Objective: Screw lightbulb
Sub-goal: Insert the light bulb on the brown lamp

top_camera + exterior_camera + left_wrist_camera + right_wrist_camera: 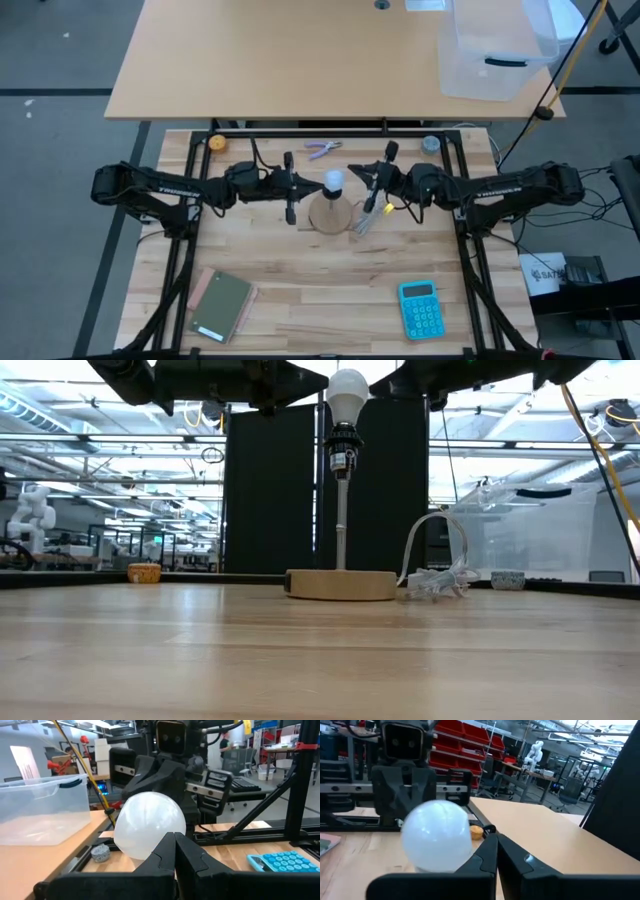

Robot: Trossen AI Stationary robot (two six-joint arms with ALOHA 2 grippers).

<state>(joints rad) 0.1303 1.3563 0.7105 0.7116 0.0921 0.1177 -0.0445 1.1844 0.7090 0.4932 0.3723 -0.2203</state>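
You see the lightbulb [347, 395] sitting upright atop the black socket [343, 450], on a thin stem rising from the round wooden base [341, 584] at mid-table; the left gripper [309, 184] and right gripper [358, 179] flank it, each just beside the bulb, apparently not touching; both have their 2 fingers pressed together, holding nothing.

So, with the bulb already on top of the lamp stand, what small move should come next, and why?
Probably open the left gripper next. The lightbulb already sits upright in the black socket on the wooden base, with both grippers shut beside it, neither one holding it. The right gripper is shut too. Only open fingers could close around the bulb and turn it, if it needs tightening.
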